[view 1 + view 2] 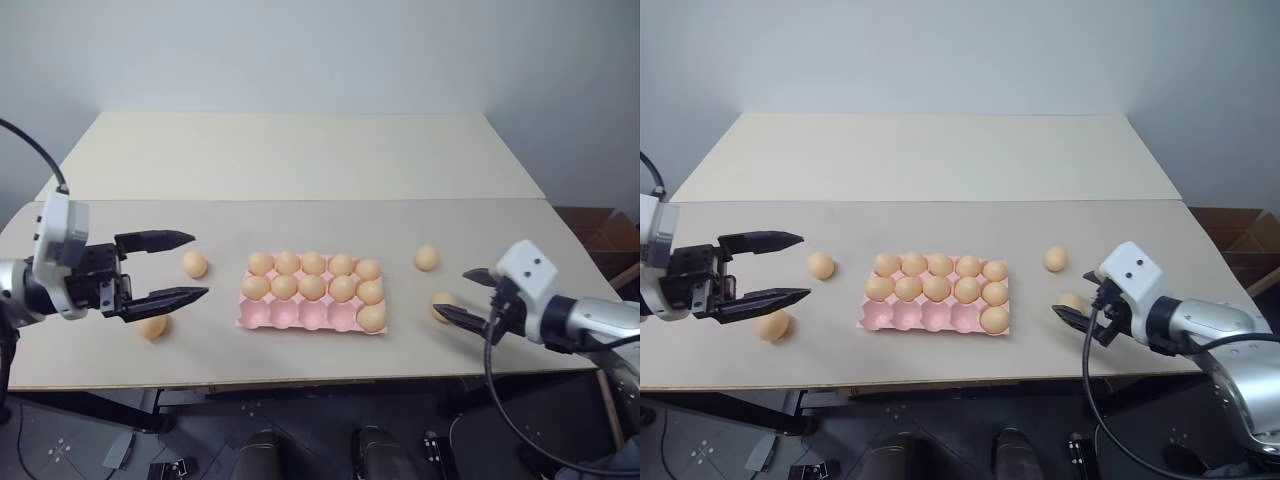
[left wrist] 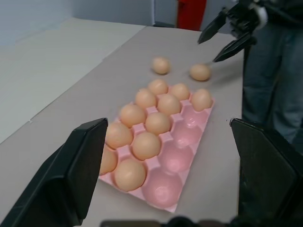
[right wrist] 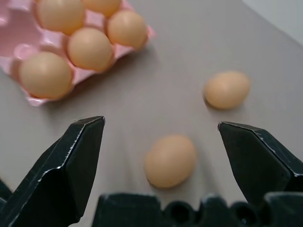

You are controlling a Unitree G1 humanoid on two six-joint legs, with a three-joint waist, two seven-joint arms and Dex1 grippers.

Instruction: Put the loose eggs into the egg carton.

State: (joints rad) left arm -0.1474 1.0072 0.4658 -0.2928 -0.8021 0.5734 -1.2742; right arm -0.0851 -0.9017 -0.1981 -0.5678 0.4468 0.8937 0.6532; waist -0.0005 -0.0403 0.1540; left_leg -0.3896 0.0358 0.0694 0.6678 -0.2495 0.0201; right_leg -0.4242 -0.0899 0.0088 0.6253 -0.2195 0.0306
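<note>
The pink egg carton [image 1: 312, 305] sits at the centre of the table [image 1: 300, 160], its two far rows full, one egg in the near row's right cup and four near cups bare. At the left of the frame the left gripper [image 1: 185, 268] reaches in level, jaws wide and holding nothing, one loose egg [image 1: 194, 264] between the fingertips' line and another egg [image 1: 153, 326] just below. At lower right the right gripper [image 1: 455, 296] angles downward, jaws spread, over a third egg [image 3: 171, 161]; a fourth egg [image 1: 427, 258] lies beyond.
</note>
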